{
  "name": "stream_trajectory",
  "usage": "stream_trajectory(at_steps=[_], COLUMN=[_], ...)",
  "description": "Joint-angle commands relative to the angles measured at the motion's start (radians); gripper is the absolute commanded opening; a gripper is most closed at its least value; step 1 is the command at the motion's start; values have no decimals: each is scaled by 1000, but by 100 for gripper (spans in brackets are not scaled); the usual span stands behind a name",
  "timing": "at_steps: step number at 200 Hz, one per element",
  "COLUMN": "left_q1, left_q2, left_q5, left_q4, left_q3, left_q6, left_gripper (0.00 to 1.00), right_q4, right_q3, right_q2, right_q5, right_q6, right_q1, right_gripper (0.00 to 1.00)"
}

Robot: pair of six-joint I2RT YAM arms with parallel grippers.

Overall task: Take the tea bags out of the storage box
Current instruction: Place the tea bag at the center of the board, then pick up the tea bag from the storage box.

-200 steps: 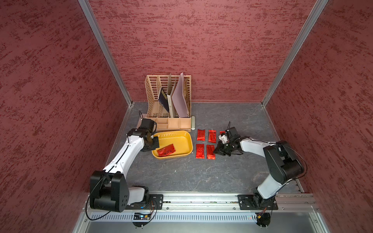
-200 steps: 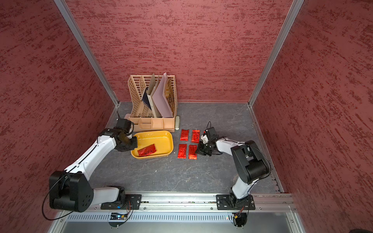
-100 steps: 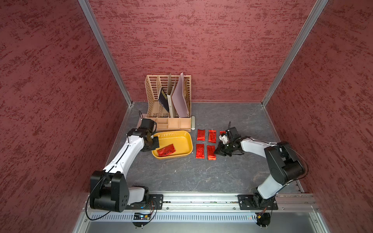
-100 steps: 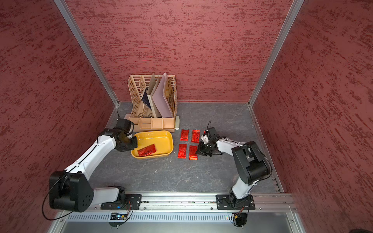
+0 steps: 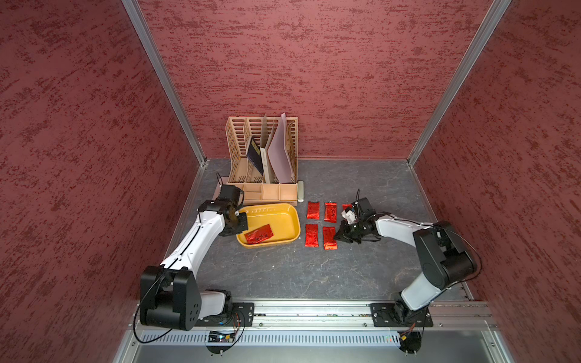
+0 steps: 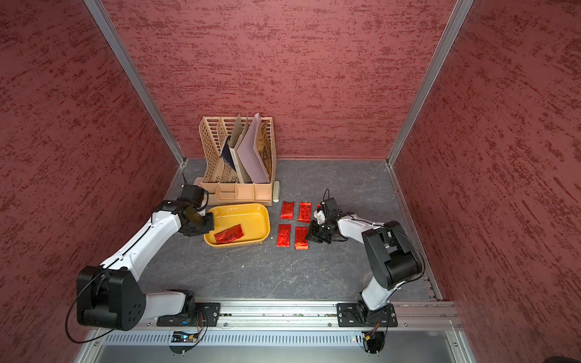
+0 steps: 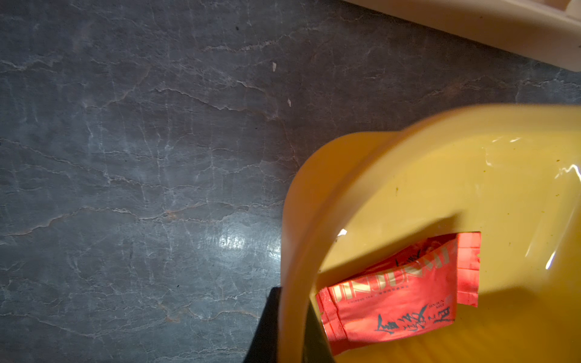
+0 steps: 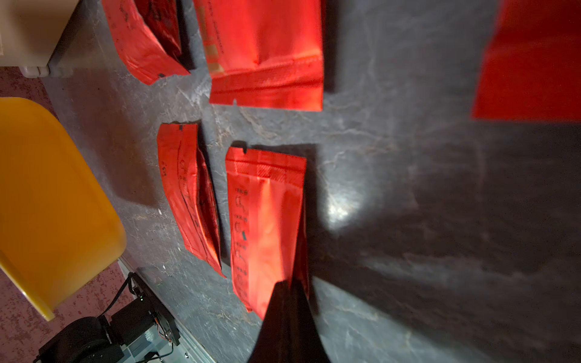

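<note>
The storage box (image 5: pixel 284 217) is a shallow yellow tub with one red foil tea bag (image 5: pixel 258 234) lying inside. My left gripper (image 5: pixel 242 224) is shut on its left rim; in the left wrist view the fingers (image 7: pixel 267 330) straddle the rim (image 7: pixel 294 220) beside that tea bag (image 7: pixel 393 298). To the right of the box, tea bags lie in a block on the table (image 5: pixel 313 210) (image 5: pixel 330 212) (image 5: pixel 311 235). My right gripper (image 5: pixel 339 235) is shut on the edge of the front right tea bag (image 8: pixel 264 220). Another tea bag (image 5: pixel 346 206) shows partly behind the right wrist.
A tan slotted desk organizer (image 5: pixel 262 154) with books and folders stands just behind the box, with a small beige object (image 5: pixel 301 191) at its right foot. Red walls close in three sides. A metal rail (image 5: pixel 314 314) runs along the front.
</note>
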Motion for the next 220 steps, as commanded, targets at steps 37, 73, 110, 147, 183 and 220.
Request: stream_trajectory(at_steps=[37,73,110,147,183,220], left_q1=[-3,-2,-2,-1,0,0], left_q2=[-13,-13,-15,-13,-14,-13], left_q5=[-2,-3,-2,1,1,-1], left_q4=[25,25,26,25,26,27], left_q3=[0,-1,0,1,0,0], left_q6=[-10,-10,-9,-8,-8,-8], left_gripper=[0,0,0,0,0,0], right_q4=[-19,-44,-128,-131,-167,-235], right_q3=[-6,-4,26,111,374,697], right_q2=[-40,-64,-139,-264,-135,164], right_q5=[33,55,112,34,45,69], right_q6=[0,-3,-28,-16,-4,0], right_q1=[-12,-18,-26,13,225,429], right_gripper=[17,19,30,31,33,38])
